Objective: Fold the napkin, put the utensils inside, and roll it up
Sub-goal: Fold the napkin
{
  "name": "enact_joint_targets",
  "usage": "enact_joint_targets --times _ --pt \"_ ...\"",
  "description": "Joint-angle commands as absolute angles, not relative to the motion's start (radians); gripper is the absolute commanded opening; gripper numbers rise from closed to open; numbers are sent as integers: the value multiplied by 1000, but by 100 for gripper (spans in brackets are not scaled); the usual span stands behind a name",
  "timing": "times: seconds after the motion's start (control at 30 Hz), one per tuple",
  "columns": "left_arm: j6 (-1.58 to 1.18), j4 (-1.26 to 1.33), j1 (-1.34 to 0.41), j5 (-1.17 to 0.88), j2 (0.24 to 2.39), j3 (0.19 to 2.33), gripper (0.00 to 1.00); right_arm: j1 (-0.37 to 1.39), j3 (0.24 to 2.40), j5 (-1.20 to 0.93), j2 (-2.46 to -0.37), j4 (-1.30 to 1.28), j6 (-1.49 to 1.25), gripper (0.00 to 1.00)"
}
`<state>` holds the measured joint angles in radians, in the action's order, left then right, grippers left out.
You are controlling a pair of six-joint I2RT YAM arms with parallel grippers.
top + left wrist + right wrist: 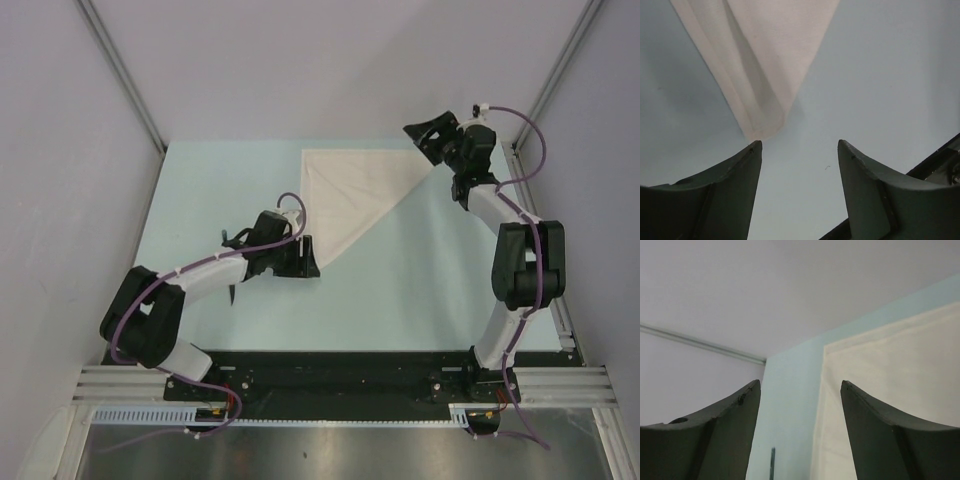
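Beyond my left pincer, gaping empty like my right pincer, lies the limp napkin; I'd pinch its tip.

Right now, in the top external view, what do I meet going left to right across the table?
dark utensil, partly hidden → left claw, open at the napkin's near tip → napkin, folded into a triangle → right claw, open

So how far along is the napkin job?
Fold looks done: the thin white cloth napkin lies as a triangle. Nothing is in hand: left gripper and right gripper are open, empty. Remaining: the slim dark utensil lies outside the napkin; no rolling yet.
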<state>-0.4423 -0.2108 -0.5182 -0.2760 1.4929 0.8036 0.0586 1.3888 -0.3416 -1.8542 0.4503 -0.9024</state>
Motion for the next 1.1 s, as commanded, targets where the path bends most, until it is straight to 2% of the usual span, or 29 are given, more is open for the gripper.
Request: enact_joint_targets --times 0.0,0.03,0.13,0.3,0.77,0.87,0.9,0.97,1.0,1.07 --pt "-443 -135 -532 -241 1480 805 65 81 1307 -428 -1821 405 -847 69" --pt "-437 -135 -532 -232 1483 807 61 81 1298 -446 -1821 405 -848 68" --pt "-413 -123 -532 -209 1499 808 56 83 1278 -486 -1832 408 -859 65" --pt "-396 -74 -532 -215 1519 807 54 90 1256 -502 -1827 399 -850 63" --pt "-393 -12 -534 -244 1603 772 41 78 1213 -503 -1775 357 -824 63" --pt "-396 -12 -537 -239 1601 764 27 78 1209 -503 -1769 354 -821 63" --pt "-399 -12 -535 -242 1598 761 18 78 1209 -503 -1769 353 -821 63" --pt "-402 -6 -537 -250 1591 747 12 78 1203 -502 -1764 351 -818 63" --pt "-402 -5 -540 -253 1589 742 2 77 1201 -499 -1761 347 -815 63" --pt "-402 -14 -543 -271 1580 730 0 78 1197 -497 -1759 344 -813 63"
